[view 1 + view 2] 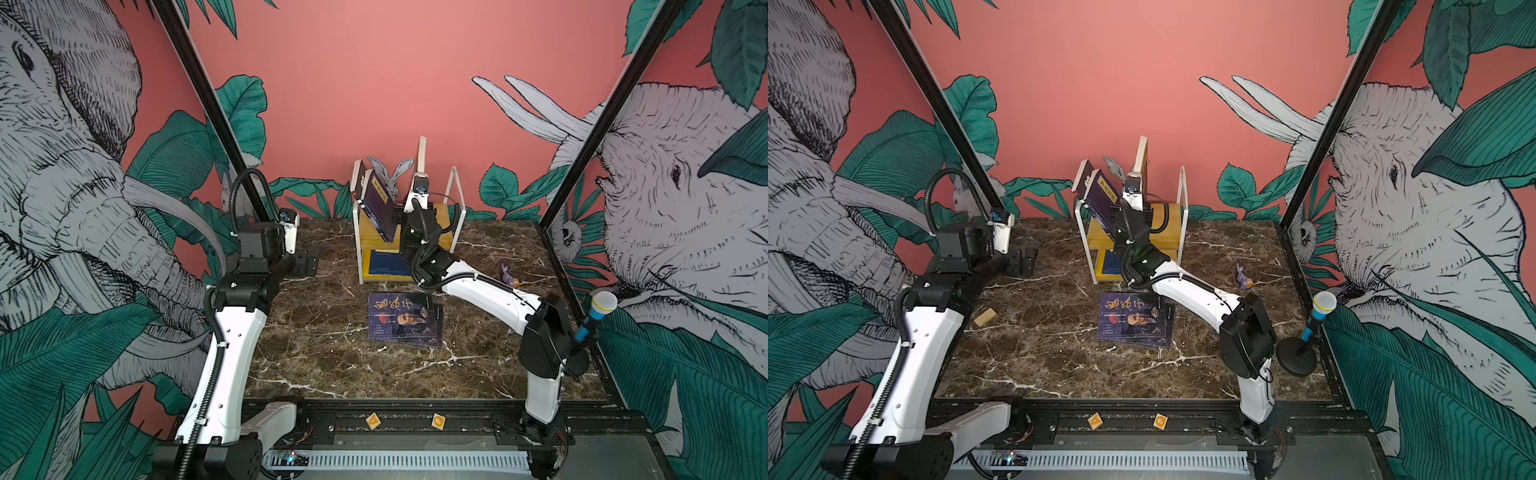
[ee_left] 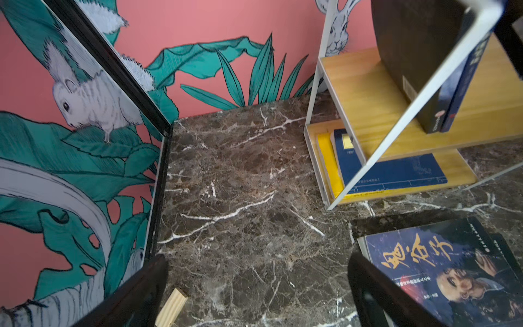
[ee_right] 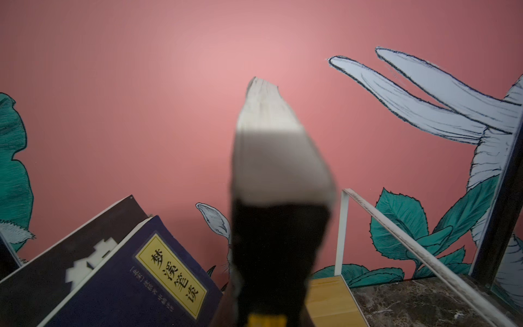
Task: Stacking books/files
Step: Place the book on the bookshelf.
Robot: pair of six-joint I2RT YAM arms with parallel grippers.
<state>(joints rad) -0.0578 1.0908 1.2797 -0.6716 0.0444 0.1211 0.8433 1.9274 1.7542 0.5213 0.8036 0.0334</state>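
My right gripper [image 1: 419, 176] is shut on a book [image 1: 422, 153] held upright, page edges up, above the upper tier of the shelf [image 1: 455, 208]. The right wrist view shows this book [image 3: 268, 158] edge-on, with the jaws lost in a dark blur below it. To its left a navy book with a yellow label [image 1: 376, 203] leans on a black book [image 1: 359, 183]. A navy book [image 1: 386, 264] lies flat on the lower tier. A small stack topped by a bearded man's face [image 1: 403, 318] lies mid-table. My left gripper [image 1: 305, 262] hovers open at the back left, nothing between its fingers [image 2: 382, 297].
A wooden block [image 1: 985, 316] lies near the left arm. A purple toy [image 1: 509, 276] sits right of the shelf. A blue toy microphone [image 1: 596, 311] stands on a black base at the right edge. Black frame posts rise at both back corners.
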